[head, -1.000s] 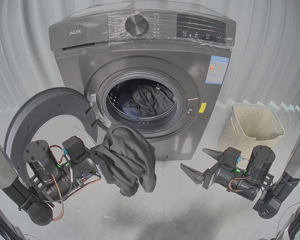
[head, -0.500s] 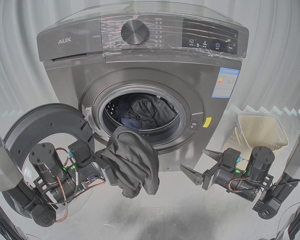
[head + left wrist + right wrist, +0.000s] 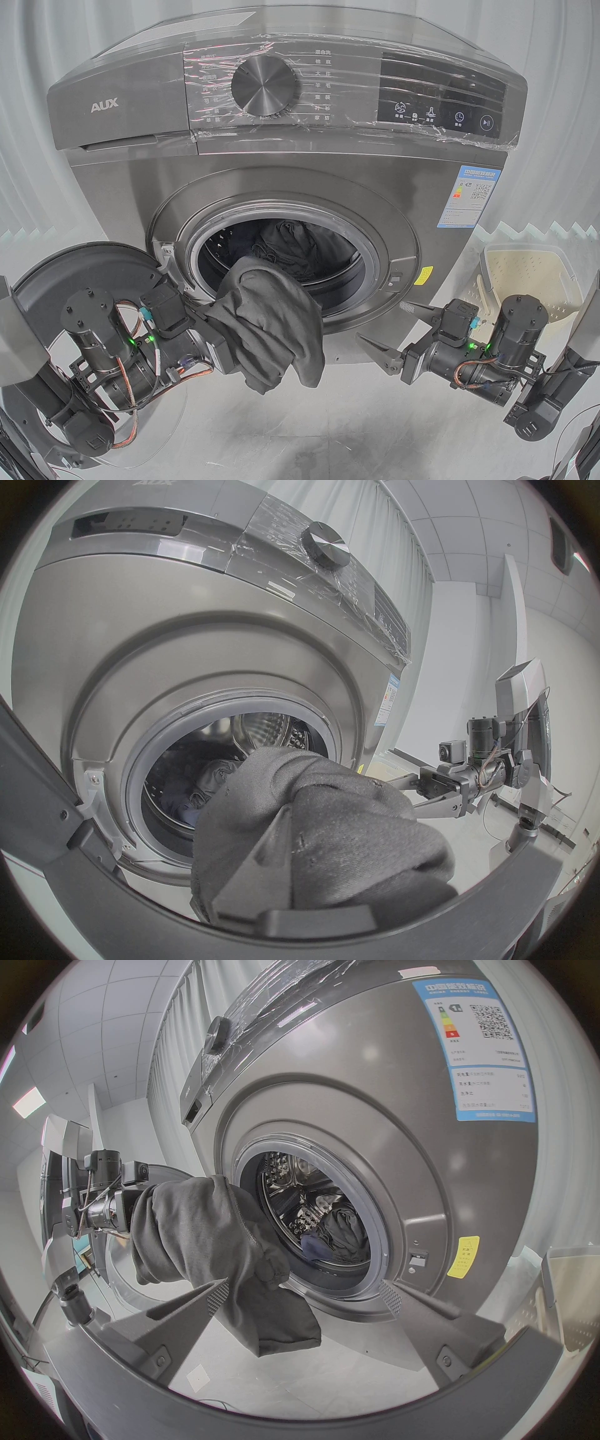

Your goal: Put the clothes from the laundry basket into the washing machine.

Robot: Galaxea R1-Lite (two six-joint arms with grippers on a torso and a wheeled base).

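one dark grey garment [image 3: 269, 319] hangs clamped in the left gripper [image 3: 312, 842] at the drum mouth of the washing machine [image 3: 281, 162], dark clothes [image 3: 294, 244] inside, its door [image 3: 94, 269] swung open to the left, the spread-jawed right gripper [image 3: 384, 324] and laundry basket [image 3: 531, 275] at its right, pale floor [image 3: 375, 425] below, white curtain [image 3: 556, 94] behind.

Matt cloth garment [image 3: 269, 325], satin-metal washing machine [image 3: 125, 181]

Pale floor [image 3: 375, 431], grey washing machine [image 3: 125, 187] standing on it, cream laundry basket [image 3: 537, 275] beside
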